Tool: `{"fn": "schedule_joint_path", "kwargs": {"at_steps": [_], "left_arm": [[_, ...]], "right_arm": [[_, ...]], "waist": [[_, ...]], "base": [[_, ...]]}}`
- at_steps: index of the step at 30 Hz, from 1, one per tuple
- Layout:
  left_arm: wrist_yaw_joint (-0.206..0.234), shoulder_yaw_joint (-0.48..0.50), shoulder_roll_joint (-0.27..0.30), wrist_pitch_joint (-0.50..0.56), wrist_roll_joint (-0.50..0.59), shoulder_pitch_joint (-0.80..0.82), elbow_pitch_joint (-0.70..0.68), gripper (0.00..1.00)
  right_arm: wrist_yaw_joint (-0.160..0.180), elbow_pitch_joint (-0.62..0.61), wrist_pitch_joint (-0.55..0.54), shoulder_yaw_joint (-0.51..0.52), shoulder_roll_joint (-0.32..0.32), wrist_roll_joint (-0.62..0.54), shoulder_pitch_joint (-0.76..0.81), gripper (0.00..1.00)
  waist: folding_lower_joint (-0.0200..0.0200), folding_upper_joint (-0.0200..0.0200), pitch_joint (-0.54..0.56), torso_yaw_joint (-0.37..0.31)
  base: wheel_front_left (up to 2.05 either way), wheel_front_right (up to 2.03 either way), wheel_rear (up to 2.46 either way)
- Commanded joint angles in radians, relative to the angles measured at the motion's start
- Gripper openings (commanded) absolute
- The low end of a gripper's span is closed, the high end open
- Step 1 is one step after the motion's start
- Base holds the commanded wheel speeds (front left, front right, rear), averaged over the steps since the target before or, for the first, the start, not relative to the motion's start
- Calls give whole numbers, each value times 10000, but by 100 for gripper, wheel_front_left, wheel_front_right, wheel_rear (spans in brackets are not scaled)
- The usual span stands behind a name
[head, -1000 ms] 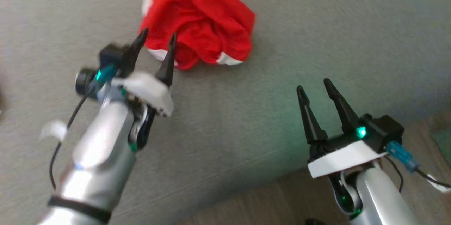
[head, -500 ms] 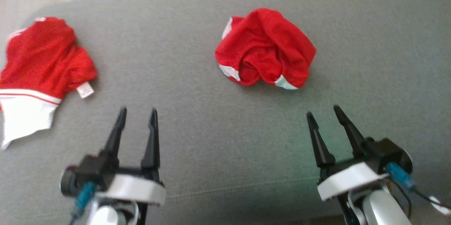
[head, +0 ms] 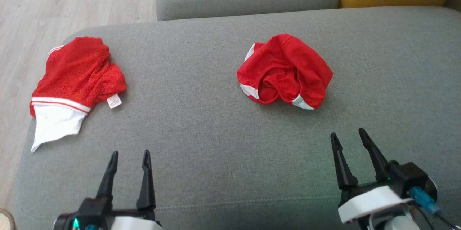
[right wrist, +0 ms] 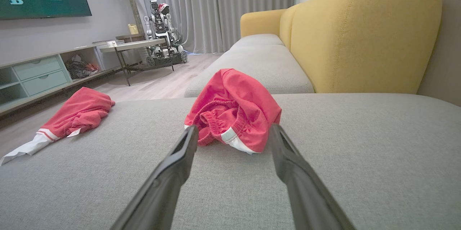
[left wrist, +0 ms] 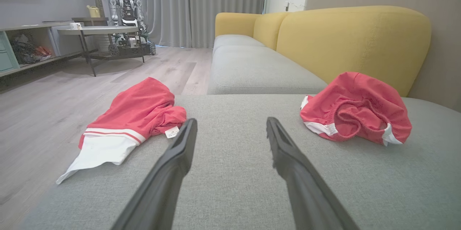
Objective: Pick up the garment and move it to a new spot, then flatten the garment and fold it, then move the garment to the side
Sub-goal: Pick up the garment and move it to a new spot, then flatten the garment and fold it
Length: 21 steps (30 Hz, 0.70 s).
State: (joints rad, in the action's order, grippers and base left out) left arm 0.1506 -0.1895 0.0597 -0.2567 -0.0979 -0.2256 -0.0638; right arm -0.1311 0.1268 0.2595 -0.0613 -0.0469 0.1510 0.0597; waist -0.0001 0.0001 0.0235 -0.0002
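Left fingers (head: 146,179) apart, drawn back from crumpled garment (head: 284,69) since earlier; right fingers (head: 340,161) apart, empty.

I see my left tool (left wrist: 231,122) raised over the grey sofa seat (left wrist: 234,186), its two dark fingers spread wide. A bunched-up red garment (left wrist: 356,111) lies ahead on the right, near the yellow cushion (left wrist: 353,39). A red and white garment (left wrist: 133,114) lies on the left, by the seat's edge. Neither touches the tool.
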Motion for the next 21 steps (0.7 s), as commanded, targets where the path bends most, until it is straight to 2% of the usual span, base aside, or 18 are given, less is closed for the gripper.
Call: {"fn": "schedule_joint_path", "kwargs": {"at_steps": [1,21], "left_arm": [[34,373,-74,-50,-35,364,-406,100],[147,250,-94,-51,-46,288,-412,100]], "right_arm": [[4,-366,23,-185,-33,17,-28,100],[4,-454,23,-274,-33,-142,51,100]], "waist": [[1,-1,21,-10],[1,-1,86,-188]], "base": [[0,0,0],[0,0,0]]}}
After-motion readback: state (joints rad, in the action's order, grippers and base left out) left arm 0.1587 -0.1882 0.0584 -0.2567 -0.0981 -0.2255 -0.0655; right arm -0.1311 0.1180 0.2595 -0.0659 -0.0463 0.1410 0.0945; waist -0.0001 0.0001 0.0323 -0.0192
